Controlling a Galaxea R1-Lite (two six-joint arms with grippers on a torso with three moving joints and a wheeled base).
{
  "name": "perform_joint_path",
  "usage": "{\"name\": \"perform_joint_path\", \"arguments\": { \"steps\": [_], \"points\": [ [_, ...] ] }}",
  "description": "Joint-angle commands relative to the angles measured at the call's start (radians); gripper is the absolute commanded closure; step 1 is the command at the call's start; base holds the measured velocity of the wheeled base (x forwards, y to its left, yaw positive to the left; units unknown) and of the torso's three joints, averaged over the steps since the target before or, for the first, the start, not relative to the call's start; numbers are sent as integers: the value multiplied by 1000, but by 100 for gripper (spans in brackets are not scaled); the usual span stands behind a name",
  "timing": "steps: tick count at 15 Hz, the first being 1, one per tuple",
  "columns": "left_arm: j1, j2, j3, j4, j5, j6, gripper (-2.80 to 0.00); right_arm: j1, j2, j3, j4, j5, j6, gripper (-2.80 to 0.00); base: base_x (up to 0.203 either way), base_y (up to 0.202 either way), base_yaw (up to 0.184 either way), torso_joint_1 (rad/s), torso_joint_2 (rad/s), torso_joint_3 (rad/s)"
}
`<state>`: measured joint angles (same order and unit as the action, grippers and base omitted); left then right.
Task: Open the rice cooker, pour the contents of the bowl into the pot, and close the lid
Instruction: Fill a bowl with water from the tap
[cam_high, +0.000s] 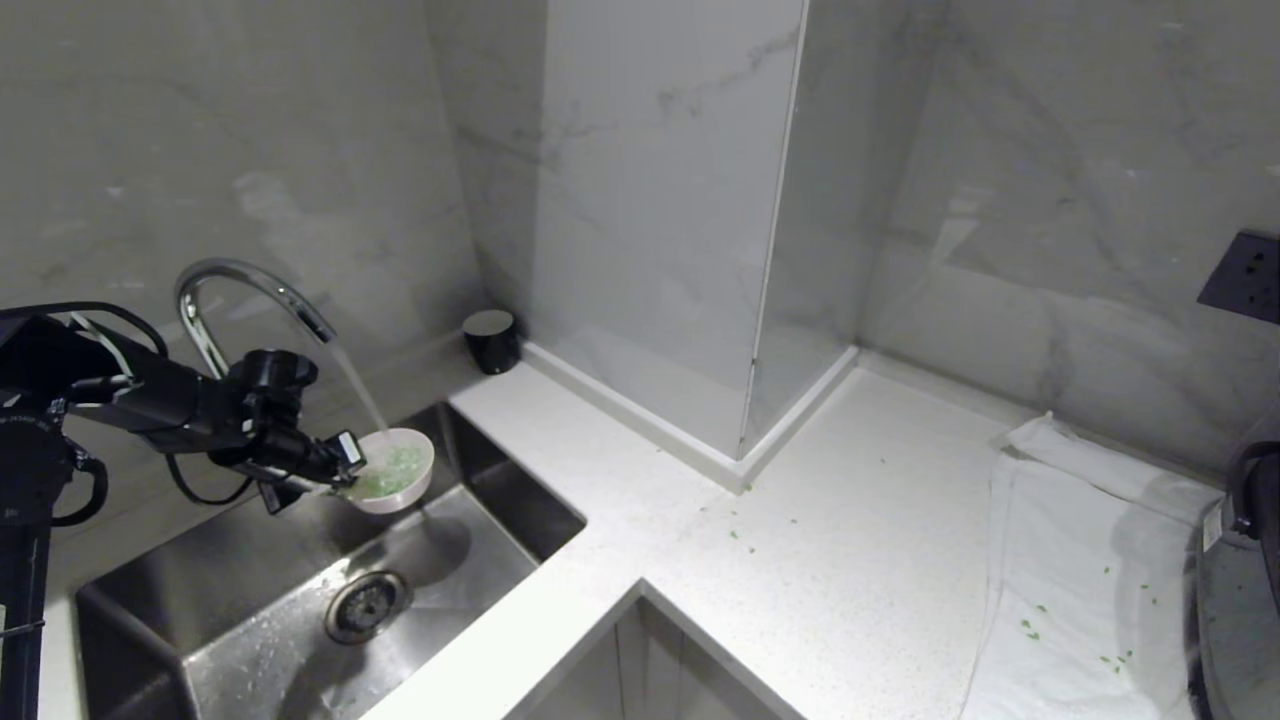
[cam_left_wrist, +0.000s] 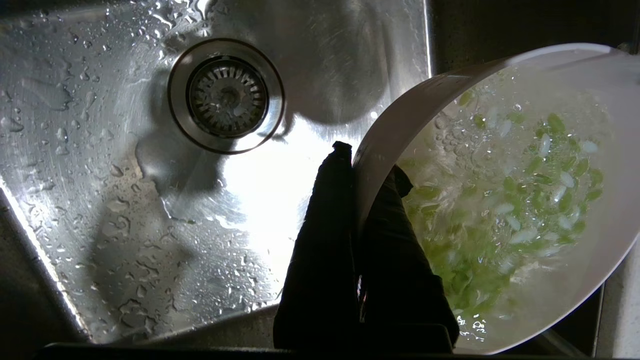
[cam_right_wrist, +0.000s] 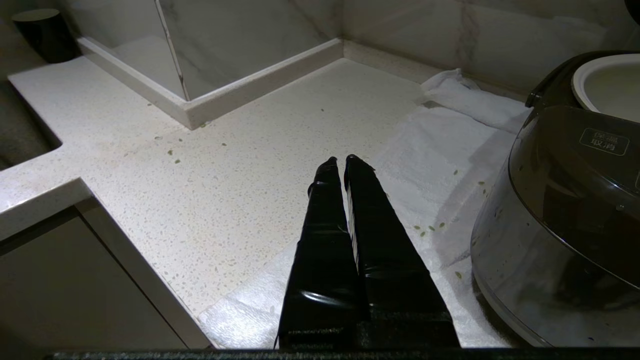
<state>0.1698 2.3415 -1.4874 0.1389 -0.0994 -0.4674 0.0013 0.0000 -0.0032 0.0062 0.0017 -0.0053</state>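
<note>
Black fingers (cam_left_wrist: 330, 240) of the left gripper (cam_left_wrist: 367, 165) fill the near part of the left wrist view, clamped on the rim of the bowl (cam_left_wrist: 400, 120): one finger lies outside the wall, the other inside. That bowl hangs over the steel sink (cam_high: 250, 620), near its back edge and above the basin, with the round drain strainer (cam_left_wrist: 226, 95) below and off to one side. Water runs in a thin stream from the curved chrome faucet (cam_high: 240, 280) into the bowl, and the contents of the bowl (cam_left_wrist: 520, 200), green and white rice-like grains, float in bubbling water. Drops bead the wet sink floor.

At the counter's right end, the right gripper (cam_right_wrist: 339, 161) hangs above a white towel (cam_right_wrist: 430, 150), its two fingers pressed together with nothing between them. Just beside it on the towel stands the rice cooker (cam_right_wrist: 560, 225), its glossy dark front toward the camera; the pot (cam_right_wrist: 607, 85) shows open at the top, pale and bare inside. Green flecks (cam_high: 745, 540) dot the white counter (cam_high: 850, 500) and the towel. A small black cylinder (cam_high: 491, 340) sits at the counter's back corner by the sink.
</note>
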Motion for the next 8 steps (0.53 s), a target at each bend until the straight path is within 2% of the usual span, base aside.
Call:
{"name": "perform_joint_path", "arguments": {
  "steps": [1, 8],
  "points": [
    [-1, -4, 10, 1, -2, 0, 0, 0, 0, 0, 0, 0, -1, 0, 0, 0, 0, 0, 0, 0],
    [-39, -31, 48, 4, -6, -4, 0, 0, 0, 0, 0, 0, -1, 0, 0, 0, 0, 0, 0, 0]
  ]
}}
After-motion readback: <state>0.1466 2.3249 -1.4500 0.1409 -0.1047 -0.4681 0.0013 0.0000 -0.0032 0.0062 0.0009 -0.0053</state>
